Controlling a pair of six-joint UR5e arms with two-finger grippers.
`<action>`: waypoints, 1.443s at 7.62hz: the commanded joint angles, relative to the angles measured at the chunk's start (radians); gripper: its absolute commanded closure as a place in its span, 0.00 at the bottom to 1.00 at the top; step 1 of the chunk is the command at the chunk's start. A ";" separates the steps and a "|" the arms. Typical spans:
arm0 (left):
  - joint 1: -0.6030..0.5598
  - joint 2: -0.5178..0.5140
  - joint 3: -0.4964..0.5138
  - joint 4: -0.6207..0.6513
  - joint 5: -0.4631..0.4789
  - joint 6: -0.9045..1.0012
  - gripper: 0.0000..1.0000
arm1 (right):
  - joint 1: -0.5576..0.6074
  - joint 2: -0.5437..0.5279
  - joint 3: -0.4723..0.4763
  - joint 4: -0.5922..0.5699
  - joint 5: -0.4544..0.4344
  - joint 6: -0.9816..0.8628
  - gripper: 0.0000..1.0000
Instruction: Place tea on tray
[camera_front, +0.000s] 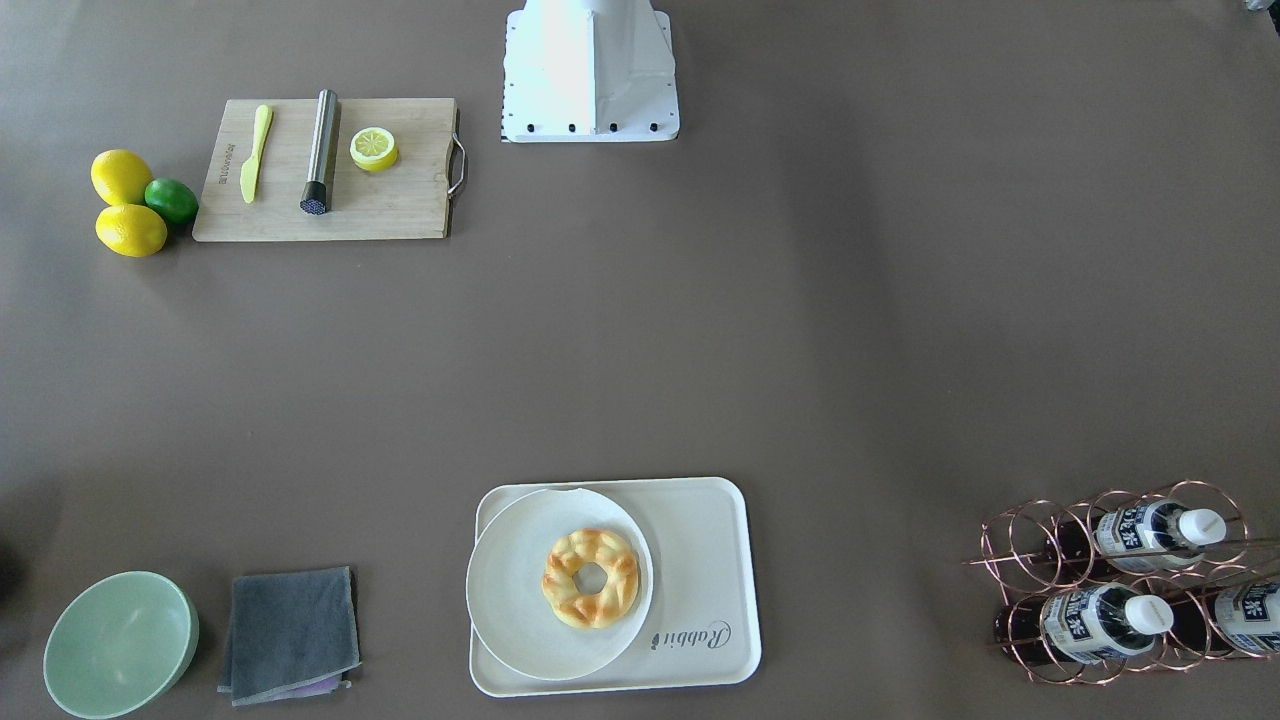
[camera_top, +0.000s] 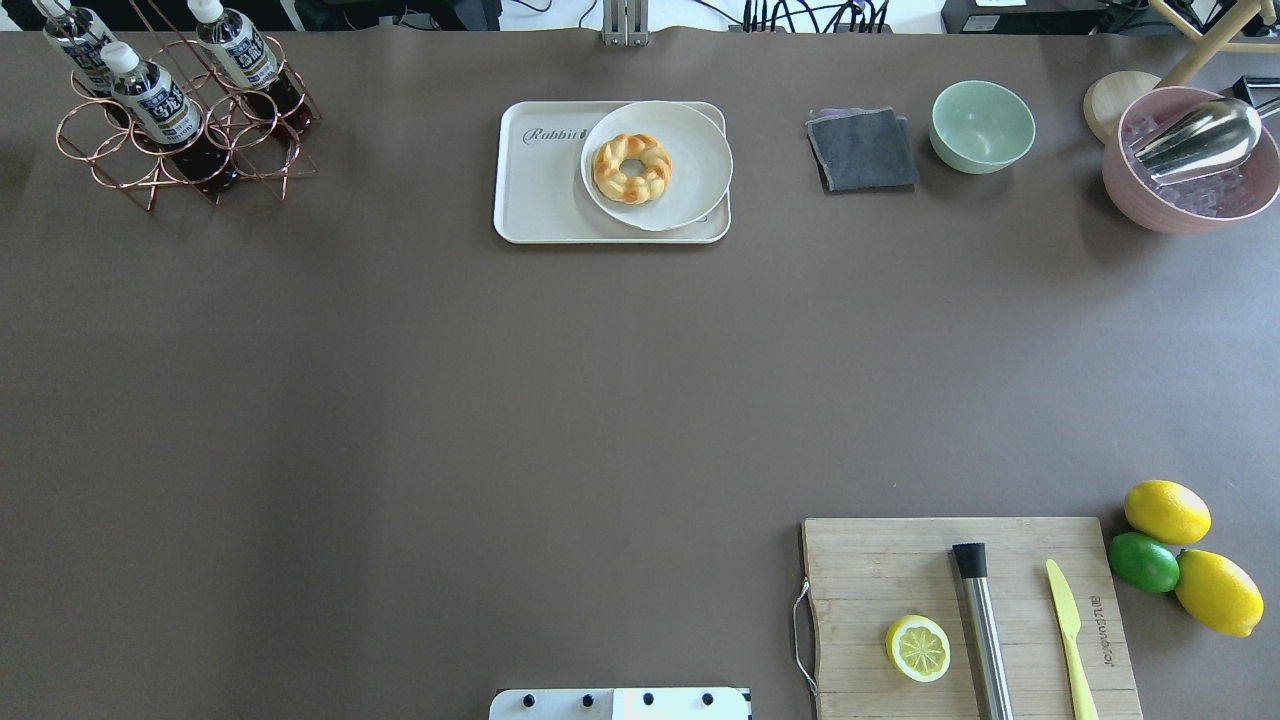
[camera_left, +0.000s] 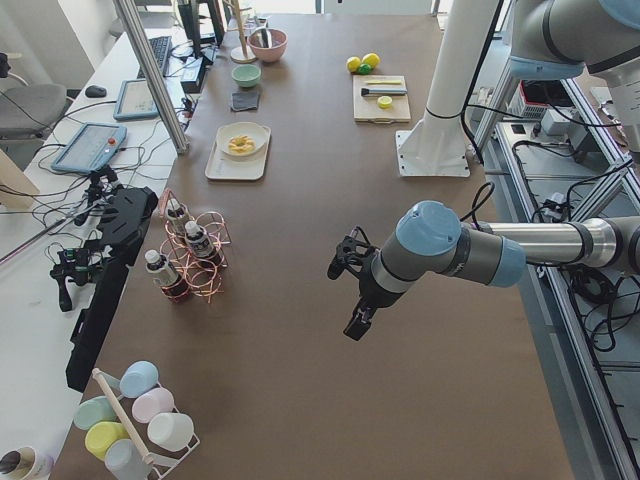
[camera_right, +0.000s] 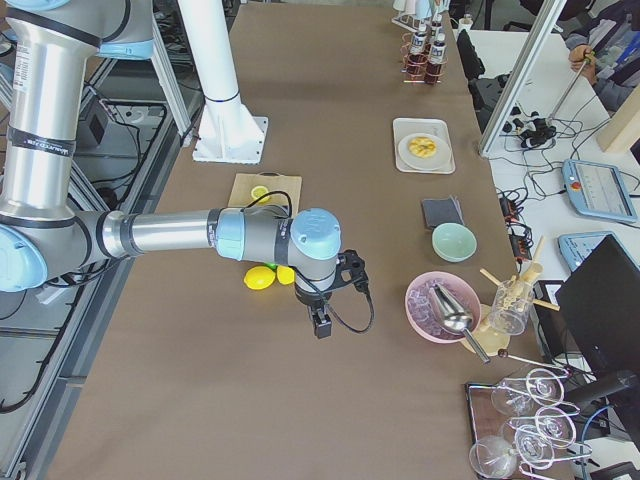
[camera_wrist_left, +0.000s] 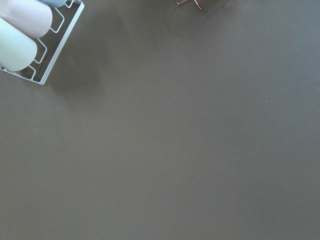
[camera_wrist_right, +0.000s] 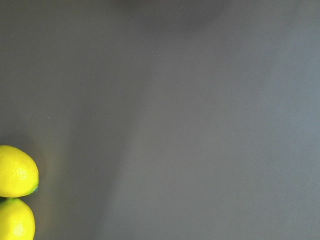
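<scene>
Three tea bottles lie in a copper wire rack (camera_front: 1030, 560): one on top (camera_front: 1150, 530), two below (camera_front: 1100, 622) (camera_front: 1250, 615). In the overhead view they are at the far left (camera_top: 160, 105). The cream tray (camera_front: 700, 560) (camera_top: 540, 190) marked "Rabbit" holds a round white plate (camera_front: 510, 600) with a doughnut (camera_front: 590, 578). My left gripper (camera_left: 356, 325) hangs above bare table, well away from the rack; it shows only in the left side view, so I cannot tell its state. My right gripper (camera_right: 320, 325) hangs near the lemons (camera_right: 262, 277); I cannot tell its state either.
A wooden cutting board (camera_top: 900, 570) carries a lemon half (camera_top: 918, 648), a steel muddler (camera_top: 985, 630) and a yellow knife (camera_top: 1068, 630). Lemons and a lime (camera_top: 1143, 562) lie beside it. A grey cloth (camera_top: 862, 150), green bowl (camera_top: 982, 125) and pink ice bowl (camera_top: 1190, 175) stand at the back right.
</scene>
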 joint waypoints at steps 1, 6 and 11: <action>0.001 0.003 0.006 0.000 -0.001 0.003 0.03 | 0.000 -0.001 -0.001 0.000 0.011 0.000 0.00; -0.001 0.011 0.026 -0.005 -0.012 0.006 0.03 | 0.000 0.001 -0.002 0.000 0.021 0.002 0.00; -0.018 -0.051 0.032 -0.009 -0.061 -0.077 0.03 | 0.000 -0.001 -0.002 0.000 0.023 0.000 0.00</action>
